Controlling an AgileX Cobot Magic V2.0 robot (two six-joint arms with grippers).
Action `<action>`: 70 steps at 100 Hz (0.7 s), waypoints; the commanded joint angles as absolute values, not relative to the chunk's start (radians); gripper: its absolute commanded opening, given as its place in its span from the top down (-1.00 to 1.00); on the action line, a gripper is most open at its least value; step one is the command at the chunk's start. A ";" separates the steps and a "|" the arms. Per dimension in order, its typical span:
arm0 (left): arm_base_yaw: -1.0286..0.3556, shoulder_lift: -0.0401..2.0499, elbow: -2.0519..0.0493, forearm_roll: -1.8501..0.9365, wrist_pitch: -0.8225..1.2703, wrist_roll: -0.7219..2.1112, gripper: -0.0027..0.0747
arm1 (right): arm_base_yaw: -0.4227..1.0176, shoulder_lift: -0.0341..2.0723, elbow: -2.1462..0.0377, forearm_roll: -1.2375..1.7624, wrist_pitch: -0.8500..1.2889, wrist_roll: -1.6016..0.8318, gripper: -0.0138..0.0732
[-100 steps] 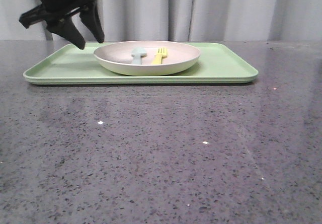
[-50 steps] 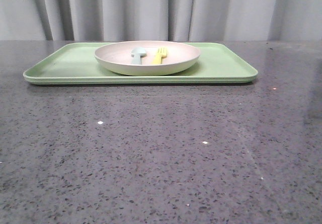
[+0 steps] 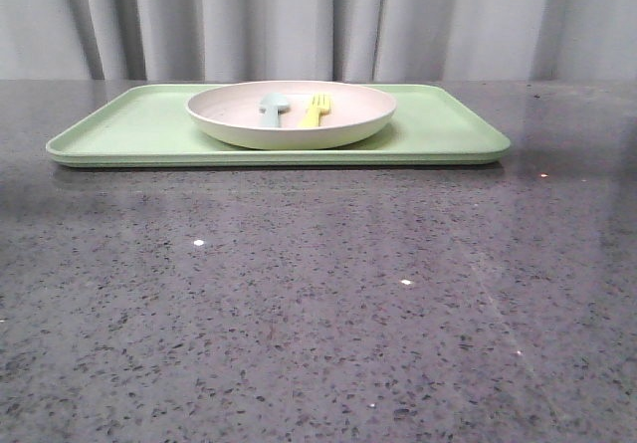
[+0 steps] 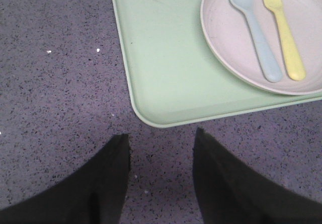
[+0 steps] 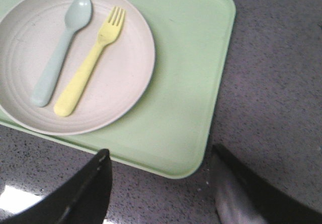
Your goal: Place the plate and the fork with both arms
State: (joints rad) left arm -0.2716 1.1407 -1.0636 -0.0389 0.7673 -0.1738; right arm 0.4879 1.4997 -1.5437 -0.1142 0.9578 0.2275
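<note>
- The plate (image 3: pixel 291 114) sits on the light green tray (image 3: pixel 438 129), roughly mid-tray, and the yellow fork (image 3: pixel 315 110) lies inside the plate, just beside a pale blue-grey spoon (image 3: pixel 272 109), the two side by side and not touching.
- Judged from this layout, the placing looks not yet done: plate on tray, fork in plate, and nothing is held by either arm. What remains is more than parking the arms.
- The left gripper (image 4: pixel 161 151) hangs over the bare speckled table (image 3: pixel 318 324) near one tray corner, its fingers (image 4: pixel 113 168) spread apart and empty.
- The right gripper (image 5: pixel 161 166) hangs near the tray's other front corner, fingers (image 5: pixel 98 176) likewise parted with nothing between them.
- The front view shows no arm at all, only the tray, the plate's side profile and a grey curtain (image 3: pixel 318 20) behind; it gives the plate's low rim height.
- The wrist views add what the front hides: the full length of fork (image 5: pixel 88 63) and spoon (image 5: pixel 60 50) from above, their handles resting toward the plate's rim, and the tray's rounded corners.
</note>
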 commanded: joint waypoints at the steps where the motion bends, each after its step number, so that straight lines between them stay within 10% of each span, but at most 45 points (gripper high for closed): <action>1: -0.281 1.104 -1.084 -0.041 0.705 -0.182 0.15 | 0.515 1.550 -1.672 -0.135 0.966 0.219 -0.32; 70: -0.281 1.095 -1.084 -0.044 0.705 -0.182 0.15 | 0.556 2.047 -2.190 -0.039 1.169 0.336 -0.32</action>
